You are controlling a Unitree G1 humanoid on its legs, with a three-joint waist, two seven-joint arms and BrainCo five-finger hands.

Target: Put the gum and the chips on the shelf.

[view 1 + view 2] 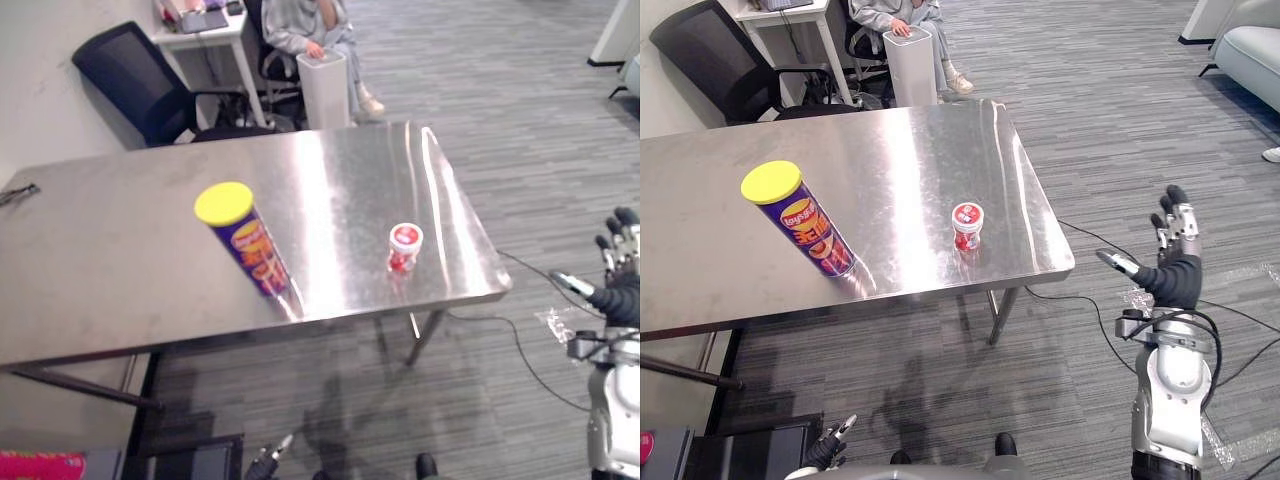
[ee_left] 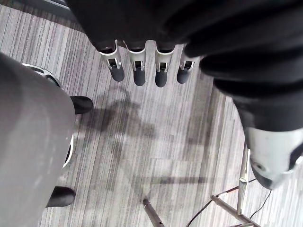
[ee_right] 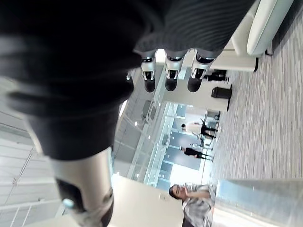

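I'm looking down on a stainless steel table [image 1: 120, 260] standing on grey striped carpet [image 1: 520, 110], its top bare apart from the two items I'm after and a small black cable-like thing at the far left corner. The chips [image 1: 245, 240] are a tall tube with a yellow lid and a dark blue body printed in red and orange, standing on end near the front edge of the table, about midway along it. The gum [image 1: 405, 247] is a small red and white tub with a white lid, also upright, to the right of the chips and well apart from them, near the table's front right corner. Neither item is touched by anything. My right hand [image 1: 1177, 270] is raised off the table's right end, over the carpet and well clear of the gum, fingers straight and spread with the thumb sticking out toward the table, holding nothing. My left hand [image 2: 138, 71] hangs low beside the table's front edge; its wrist view shows the fingers in a straight row over the carpet, empty, and its fingertips peek into the bottom of the head views. Beyond the far edge of the table a black office chair [image 1: 135, 80] sits by the wall, and a person in grey [image 1: 310, 25] is seated at a white desk [image 1: 205, 35] behind a tall white bin [image 1: 325, 90]. A pale sofa [image 1: 1250, 50] sits off to the far right.
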